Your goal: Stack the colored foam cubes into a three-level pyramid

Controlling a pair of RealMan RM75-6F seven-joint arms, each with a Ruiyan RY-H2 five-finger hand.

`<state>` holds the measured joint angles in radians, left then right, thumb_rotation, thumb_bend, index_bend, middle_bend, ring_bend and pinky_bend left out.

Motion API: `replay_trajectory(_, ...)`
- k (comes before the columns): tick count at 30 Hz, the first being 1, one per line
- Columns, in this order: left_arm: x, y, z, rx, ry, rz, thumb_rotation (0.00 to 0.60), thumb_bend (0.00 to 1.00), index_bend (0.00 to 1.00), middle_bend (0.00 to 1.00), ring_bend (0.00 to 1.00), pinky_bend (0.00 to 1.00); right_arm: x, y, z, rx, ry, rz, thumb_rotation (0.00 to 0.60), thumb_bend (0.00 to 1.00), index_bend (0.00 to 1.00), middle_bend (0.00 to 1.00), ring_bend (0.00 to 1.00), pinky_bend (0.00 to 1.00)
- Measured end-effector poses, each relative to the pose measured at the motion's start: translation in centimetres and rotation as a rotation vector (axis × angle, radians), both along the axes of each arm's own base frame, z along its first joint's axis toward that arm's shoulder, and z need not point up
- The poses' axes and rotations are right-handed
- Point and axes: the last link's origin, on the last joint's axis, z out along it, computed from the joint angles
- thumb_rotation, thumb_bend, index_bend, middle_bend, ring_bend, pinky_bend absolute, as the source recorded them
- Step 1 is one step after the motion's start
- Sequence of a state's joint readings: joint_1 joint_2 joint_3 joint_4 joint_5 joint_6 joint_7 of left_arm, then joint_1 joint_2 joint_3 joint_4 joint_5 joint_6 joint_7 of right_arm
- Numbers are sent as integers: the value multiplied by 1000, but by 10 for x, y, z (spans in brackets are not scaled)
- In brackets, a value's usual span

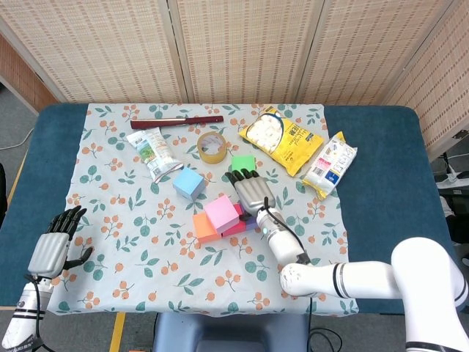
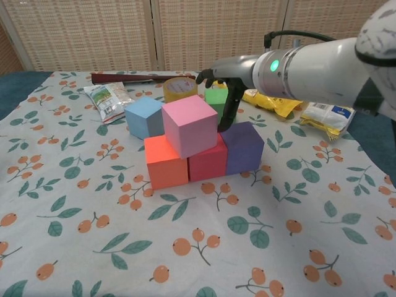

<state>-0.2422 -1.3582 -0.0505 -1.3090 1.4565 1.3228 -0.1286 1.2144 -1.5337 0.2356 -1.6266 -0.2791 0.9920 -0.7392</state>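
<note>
Judging handling first: the cubes are foam, so likely light, soft-faced and easily nudged; two opposite flat faces look the best place to take hold, with gentle pressure. Taking the red cube [image 2: 208, 162] as landmark, it sits in the middle of the base row on the flowered cloth [image 2: 93, 247], with the orange cube [image 2: 166, 162] touching its left side and the purple cube [image 2: 242, 147] touching its right. The pink cube [image 2: 190, 124] rests above, skewed, straddling orange and red.

Behind the red cube to the left stands the blue cube [image 2: 143, 116], loose. Directly behind is the green cube [image 2: 216, 96], also loose. The right hand [image 1: 251, 190] hovers just behind the purple cube, fingers extended forward and thumb downward near the green cube, holding nothing that can be seen; contact with green cannot be confirmed. The left hand [image 1: 53, 247] rests well to the left, near the table edge, fingers spread, empty.

Farther behind the red cube lie a tape roll [image 2: 180, 87], a snack packet [image 2: 106, 96], a yellow bag [image 2: 273, 102], a white packet [image 2: 327, 117] and a dark red tool [image 2: 133, 77]. The tape roll crowds the green cube; a careless reach risks toppling the pink cube.
</note>
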Motion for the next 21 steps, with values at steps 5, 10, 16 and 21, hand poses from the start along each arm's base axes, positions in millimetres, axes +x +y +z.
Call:
replay_trajectory(5,0,0,1,3,-2,0,600,328,0,8,22,98,2,3,-1,8,-1,6,600,64,0,50,0,98)
replay_trajectory(10,1,-1,2,4,-4,-4,600,327,0,8,22,97,4,5,0,9,0,11,600,64,0,50,0,98)
replay_trajectory(16,1,-1,2,4,-7,-6,600,328,0,8,22,97,5,7,-1,15,3,9,600,64,0,50,0,98)
replay_trajectory(21,1,-1,3,5,-7,-7,600,327,0,8,22,97,6,8,-1,21,4,10,600,64,0,50,0,97)
